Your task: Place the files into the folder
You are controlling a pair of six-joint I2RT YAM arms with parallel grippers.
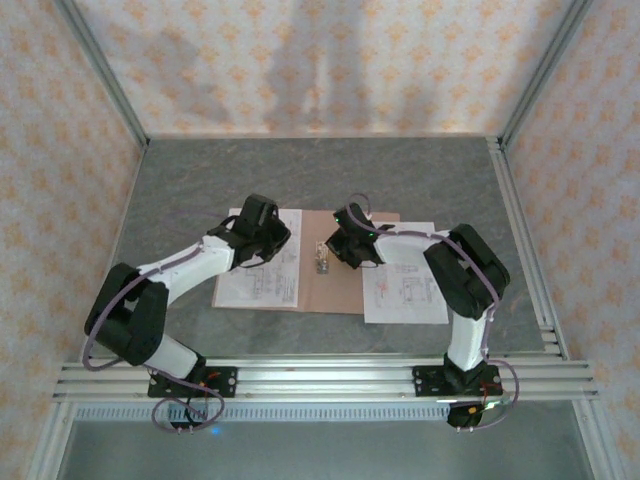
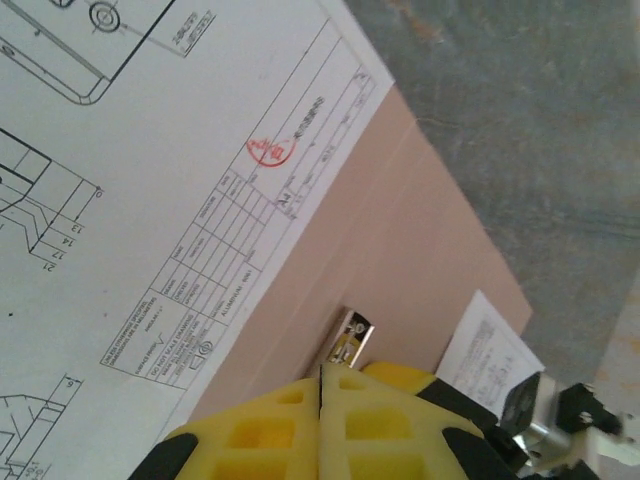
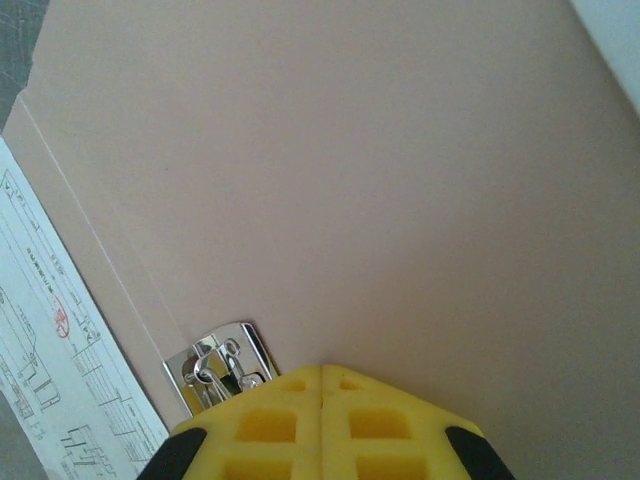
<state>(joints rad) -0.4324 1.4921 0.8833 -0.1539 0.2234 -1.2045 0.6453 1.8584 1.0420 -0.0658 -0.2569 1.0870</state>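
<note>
Pointing at the folder (image 3: 350, 180) — left claw (image 2: 320, 372), right claw (image 3: 322, 370), closed.

We see a salmon folder (image 1: 338, 288); white files (image 1: 256, 286) bearing black drawings, a red stamp (image 2: 270, 152); a mottled grey table (image 1: 200, 180).

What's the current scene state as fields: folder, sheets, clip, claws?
folder: salmon card folder, open flat on grey table
clip: silver metal clip near the folder's fold
left sheet: white printed drawing sheet, lying over the folder's left part
right sheet: white printed sheet, overlapping the folder's right edge, rest on the table
left claw: shut, holding nothing, above the folder
right claw: shut, holding nothing, above the folder beside the clip
</note>
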